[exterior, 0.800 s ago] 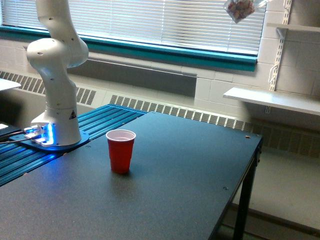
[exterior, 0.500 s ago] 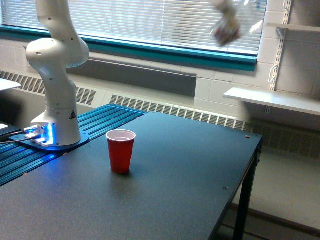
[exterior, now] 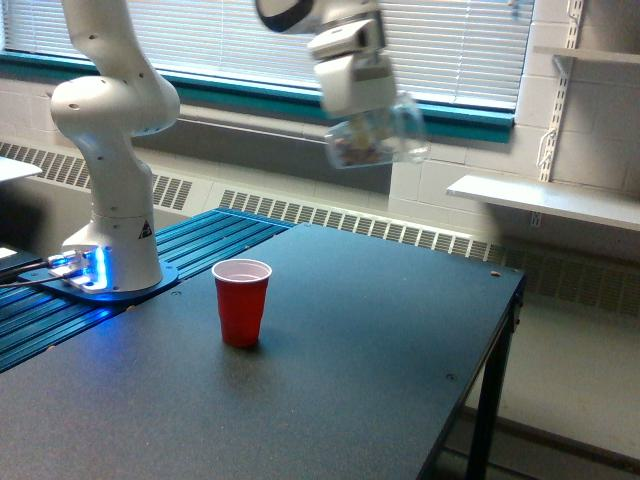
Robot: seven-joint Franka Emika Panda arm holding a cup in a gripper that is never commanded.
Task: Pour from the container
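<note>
Clear jar [exterior: 385, 140] held high over the desk [exterior: 380, 330], up and to the exterior view's right of the red cup [exterior: 241, 301], pincer [exterior: 362, 108] clamped on its upper side. Looks light, thin-walled, slick, easily squashed; calls for gentle grip near rim

You are looking at a lab or classroom-style workroom: painted cinder-block walls [exterior: 455, 185], a long window with closed horizontal blinds [exterior: 200, 40] over a teal sill [exterior: 250, 95], radiator grilles [exterior: 350, 222] below, bracketed wall shelves [exterior: 540, 200], and a white robot arm [exterior: 110, 150] bolted beside a dark worktable [exterior: 330, 380].
</note>
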